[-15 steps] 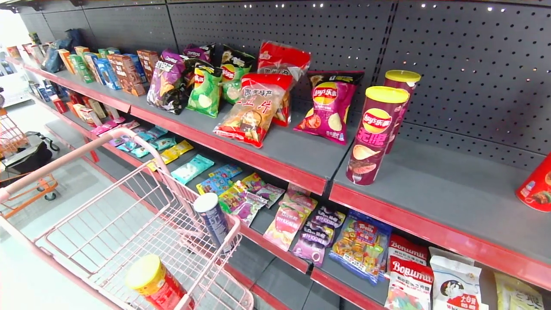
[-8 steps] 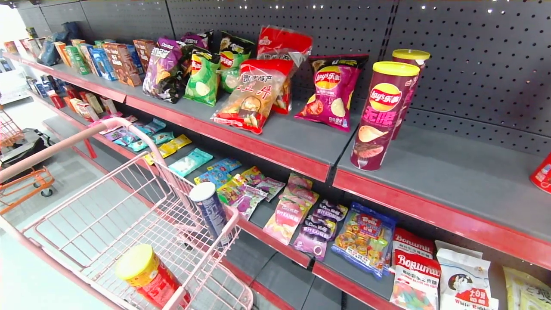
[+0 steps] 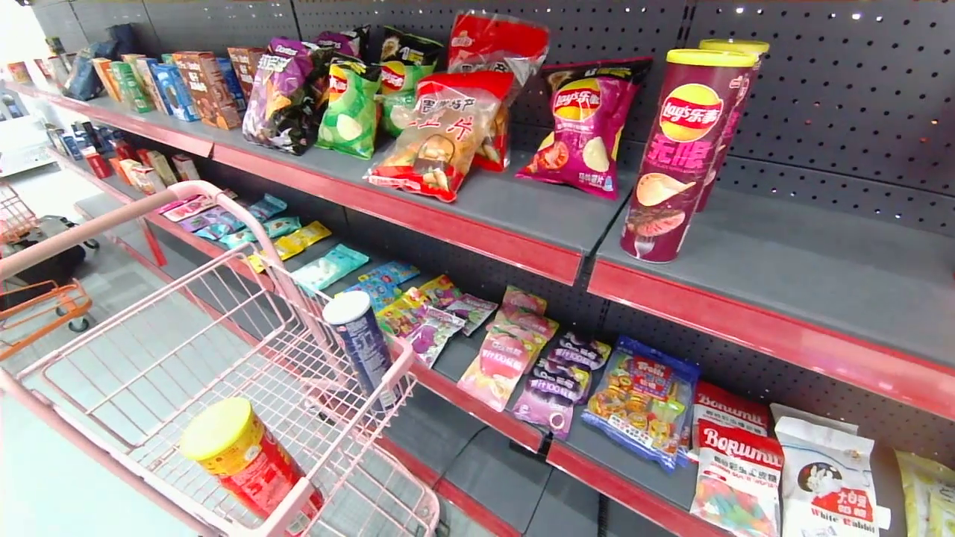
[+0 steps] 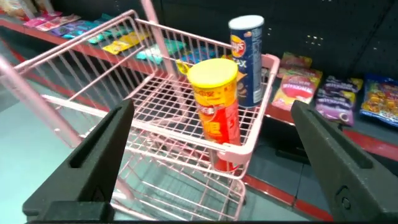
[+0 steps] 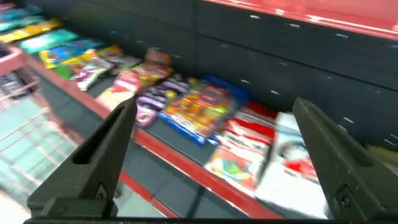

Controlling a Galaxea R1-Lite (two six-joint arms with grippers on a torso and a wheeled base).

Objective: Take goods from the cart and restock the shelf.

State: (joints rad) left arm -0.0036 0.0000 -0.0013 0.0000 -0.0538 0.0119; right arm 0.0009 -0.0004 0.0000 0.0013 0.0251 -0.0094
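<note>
I count two cans in the one pink cart (image 3: 119, 222): one red can (image 3: 239, 455) with a yellow lid on the near side, and one dark blue can (image 3: 363, 347) at its far right corner. On the upper shelf (image 3: 806, 276) I count two maroon cans, a front maroon can (image 3: 675, 156) and a rear maroon can (image 3: 739, 45). Left of them I count seven chip bags (image 3: 440, 142). There is one orange cart (image 3: 45, 306) far left.

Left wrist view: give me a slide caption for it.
Open left gripper in front of the pink cart, which holds a red can and a blue can.
</note>
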